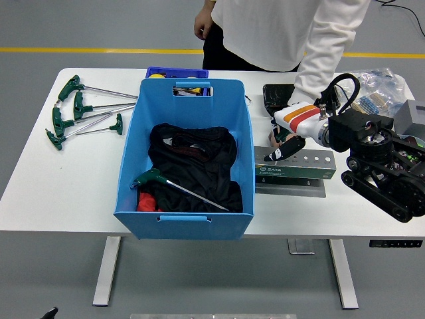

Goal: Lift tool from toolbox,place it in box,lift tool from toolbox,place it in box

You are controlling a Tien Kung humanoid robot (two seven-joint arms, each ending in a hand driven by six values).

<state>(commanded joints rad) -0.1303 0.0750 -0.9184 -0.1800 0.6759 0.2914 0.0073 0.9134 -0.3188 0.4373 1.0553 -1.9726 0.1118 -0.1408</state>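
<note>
The right hand's dark fingers point down at the green tool holder; whether they pinch anything I cannot tell. A person's hand steadies the holder at its 12 o'clock side. At 9 o'clock, the blue box already holds one T-handle wrench. More wrenches lie at the counter's 10 o'clock corner.

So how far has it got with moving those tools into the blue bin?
One green-handled T-wrench already lies inside the blue bin, on dark cloth. The right hand is over the left end of the green tool holder, where a person's hand also reaches; whether it grips anything is unclear. Five more T-wrenches lie on the table left of the bin.
</note>
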